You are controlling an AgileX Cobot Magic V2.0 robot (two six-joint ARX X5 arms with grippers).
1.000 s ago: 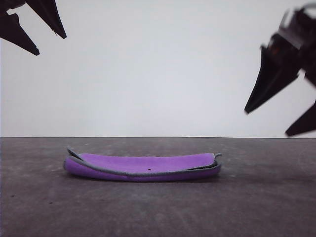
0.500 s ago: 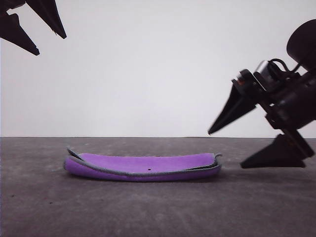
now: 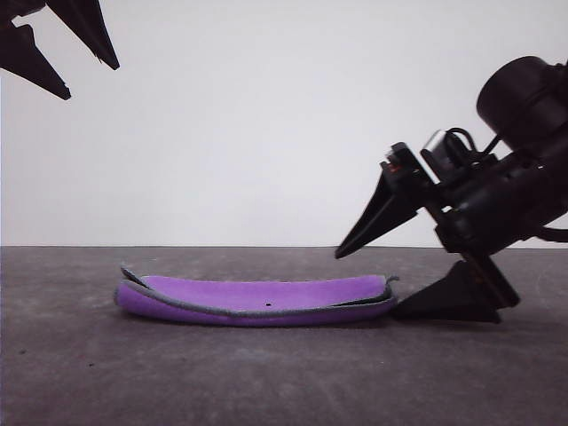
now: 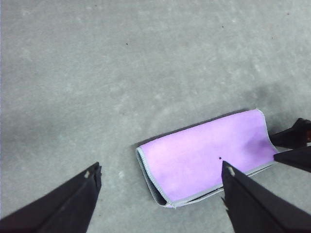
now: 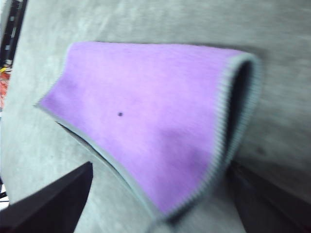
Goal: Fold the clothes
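A: Tabletop [image 3: 266,382] nearest, bare and grey. Just beyond, cloth [image 3: 257,302], folded once already, purple side up, grey stitched border along the edges.

B: Lying flat?

A: Mostly. Curls up a little at both ends. Shows a dark sliver of the grey underside between the layers at the right end, from the front.

B: And the right gripper [image 3: 377,280]?

A: Down at table level now, against the cloth's right end. Hung high in the air a second ago, well apart from the cloth; dropped and swung in since. Fingers spread wide: lower one on the table with its tip at the cloth's edge, upper one angled above that edge. Nothing pinched yet.

B: Same from the right wrist?

A: Yes, though blurred. Looped border right between the two dark fingers [image 5: 53,199], purple face stretching away.

B: Left gripper [image 3: 84,58]?

A: Farther off, up in the air, same spot as before. Fingers spread, holding nothing. Looks down on the cloth [image 4: 206,155].

B: Meaning for the fold?

A: Probably lining up a grasp on the right end for a second fold. Likely needs both layers caught together.
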